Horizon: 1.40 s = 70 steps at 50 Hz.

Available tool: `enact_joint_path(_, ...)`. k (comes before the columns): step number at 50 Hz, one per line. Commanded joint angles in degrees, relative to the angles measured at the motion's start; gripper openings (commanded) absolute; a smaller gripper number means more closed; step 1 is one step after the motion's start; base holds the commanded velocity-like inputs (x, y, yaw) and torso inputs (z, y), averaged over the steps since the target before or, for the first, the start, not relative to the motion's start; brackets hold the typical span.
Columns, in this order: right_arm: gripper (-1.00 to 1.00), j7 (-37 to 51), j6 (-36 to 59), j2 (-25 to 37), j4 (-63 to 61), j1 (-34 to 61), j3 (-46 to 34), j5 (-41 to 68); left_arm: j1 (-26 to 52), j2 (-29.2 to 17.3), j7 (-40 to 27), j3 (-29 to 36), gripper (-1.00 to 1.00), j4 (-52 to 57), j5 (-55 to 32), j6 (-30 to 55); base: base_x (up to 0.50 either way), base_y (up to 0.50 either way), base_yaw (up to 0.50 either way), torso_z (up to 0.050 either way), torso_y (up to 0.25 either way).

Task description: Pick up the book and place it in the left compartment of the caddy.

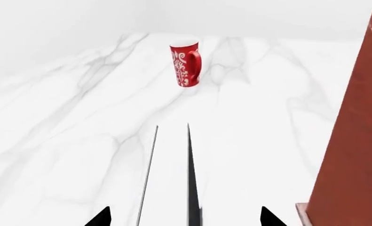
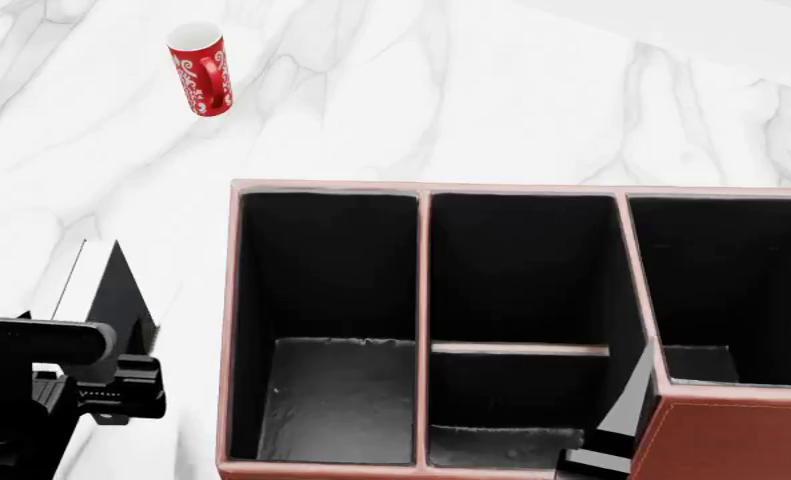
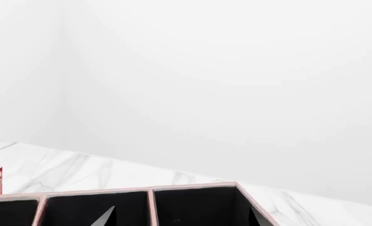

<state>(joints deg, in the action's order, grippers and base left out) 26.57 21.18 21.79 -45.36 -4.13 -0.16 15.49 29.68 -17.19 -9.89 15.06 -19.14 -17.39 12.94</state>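
White marble surface point(image 2: 529, 110) fills my head view, with the caddy point(image 2: 715, 435) across the lower half. Its left compartment point(image 2: 335, 400) sits at lower centre-left, black-lined. My left tool point(image 1: 186, 217) is open around the book point(image 2: 102, 290) at the frame's lower left, just beside the caddy's outer wall — edge-on between the fingertips in the wrist view. A red mug point(image 2: 202, 68) stands upper left, well apart. My right tool point(image 3: 179, 217) hangs above the caddy's right bays — fingertips spread wide.
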Motion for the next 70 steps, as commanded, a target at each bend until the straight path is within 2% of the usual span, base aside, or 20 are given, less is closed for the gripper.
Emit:
enact_joint_path(1, 1.0, 0.2, 0.0, 0.2, 0.0, 0.0, -0.2, 0.1, 0.8, 0.3, 0.3, -0.4, 1.0, -3.3, -0.2, -1.2, 0.0, 0.0, 0.0, 0.0, 0.0)
enact_joint_path(27, 1.0, 0.4, -0.5, 0.4, 0.9, 0.3, -1.0, -0.1, 4.2, 2.2, 2.1, -0.8, 1.0, -13.4, -0.9, -5.2, 0.0, 0.0, 0.0, 0.0, 0.0)
enact_joint_path(28, 1.0, 0.4, -0.5, 0.4, 0.9, 0.3, -1.0, -0.1, 4.3, 2.3, 2.1, -0.8, -1.0, -13.7, -0.9, -5.3, 0.0, 0.0, 0.0, 0.0, 0.0)
enact_joint_path(50, 1.0, 0.8, -0.5, 0.7, 0.7, 0.3, -1.2, 0.2, 4.2, 2.4, 2.1, -0.8, -1.0, -14.1, -1.6, -5.5, 0.0, 0.0, 0.0, 0.0, 0.0)
enact_joint_path(58, 1.0, 0.8, -0.7, 0.8, 0.8, 0.3, -1.3, 0.3, 3.0, 1.7, 1.4, -0.9, -1.0, -10.2, -2.2, -4.0, 0.0, 0.0, 0.0, 0.0, 0.0)
enact_joint_path(70, 1.0, 1.1, -0.6, 1.0, 0.6, 0.3, -1.4, 0.4, 0.1, -2.7, -3.3, -2.3, -1.0, 14.2, -5.6, 6.5, 0.0, 0.0, 0.0, 0.0, 0.0)
